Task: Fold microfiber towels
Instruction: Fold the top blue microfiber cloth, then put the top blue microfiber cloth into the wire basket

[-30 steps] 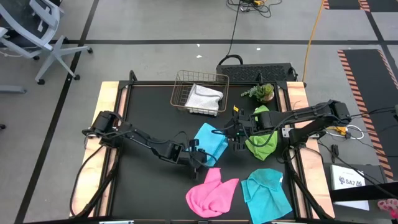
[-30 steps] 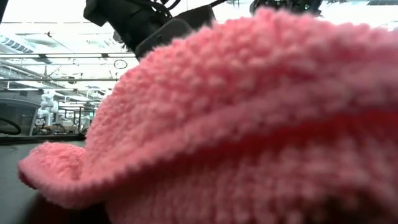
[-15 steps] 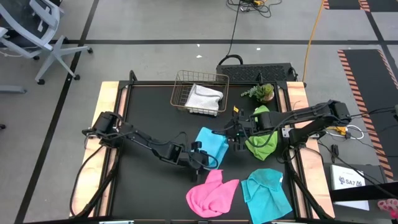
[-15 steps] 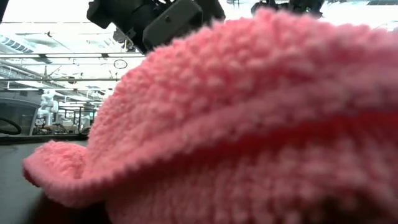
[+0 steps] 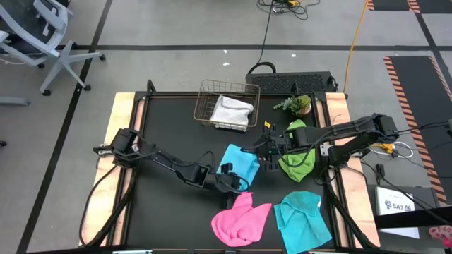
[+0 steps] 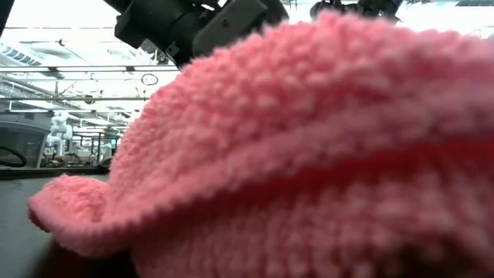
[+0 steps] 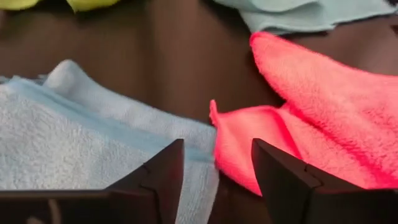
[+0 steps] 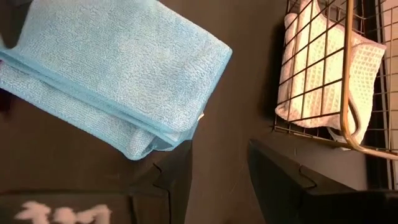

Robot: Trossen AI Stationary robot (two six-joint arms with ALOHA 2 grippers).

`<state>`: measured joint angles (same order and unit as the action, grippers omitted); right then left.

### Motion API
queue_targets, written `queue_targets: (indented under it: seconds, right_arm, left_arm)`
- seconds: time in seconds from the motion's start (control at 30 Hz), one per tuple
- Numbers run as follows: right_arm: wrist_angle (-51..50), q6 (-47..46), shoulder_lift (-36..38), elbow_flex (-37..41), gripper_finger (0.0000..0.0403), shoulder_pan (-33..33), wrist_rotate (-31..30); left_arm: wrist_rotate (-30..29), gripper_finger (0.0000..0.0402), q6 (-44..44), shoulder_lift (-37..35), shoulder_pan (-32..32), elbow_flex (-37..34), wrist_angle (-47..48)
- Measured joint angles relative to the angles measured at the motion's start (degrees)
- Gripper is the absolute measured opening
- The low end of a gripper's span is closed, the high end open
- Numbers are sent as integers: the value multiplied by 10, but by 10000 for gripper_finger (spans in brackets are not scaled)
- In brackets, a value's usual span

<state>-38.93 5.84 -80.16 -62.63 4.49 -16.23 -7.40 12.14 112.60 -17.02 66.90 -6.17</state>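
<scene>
The left gripper (image 5: 236, 181) hovers jaws spread, empty, between the folded cyan towel (image 5: 240, 161) and crumpled pink towel (image 5: 241, 219); the right gripper (image 5: 266, 152), jaws spread, waits near the copper wire basket (image 5: 226, 104).

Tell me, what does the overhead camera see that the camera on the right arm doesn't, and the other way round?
Only the overhead view shows the pink towel, the green towel, a second blue towel, the plant and both arms, with the left gripper open between the pink towel and the folded blue towel. Only the right wrist view shows the right gripper open, holding nothing. Both show the folded blue towel and the white towel in the basket.
</scene>
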Motion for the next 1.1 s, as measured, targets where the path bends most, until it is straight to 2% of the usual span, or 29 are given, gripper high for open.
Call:
queue_targets:
  seconds: [0.17, 0.3, 0.37, 0.43, 0.7, 0.9, 1.0, 1.1]
  right_arm:
    - [22, -30, -7, 0, 128, 2, 25]
    - [58, -83, -39, 0, 69, 9, 53]
    - [74, -95, -60, 0, 29, 9, 69]
    - [91, -104, -81, 0, 8, 10, 91]
    - [118, -129, -154, 0, 1, 30, 88]
    - [135, -135, -210, 0, 0, 35, 86]
    - [141, -110, -233, 0, 0, 35, 70]
    - [140, -60, -245, 0, 0, 31, 43]
  left_arm:
    - [-28, 185, 35, 1, 4, 1, 28]
    - [-92, 150, 98, -7, 13, 1, 68]
    - [-102, 132, 117, -10, 19, 1, 74]
    - [-100, 114, 125, -10, 24, 1, 87]
    - [-44, 57, 129, -6, 23, 0, 158]
    - [-40, 20, 137, -6, 21, 0, 181]
    - [-30, 5, 143, -6, 21, 0, 183]
    - [-28, 7, 155, -6, 20, 0, 183]
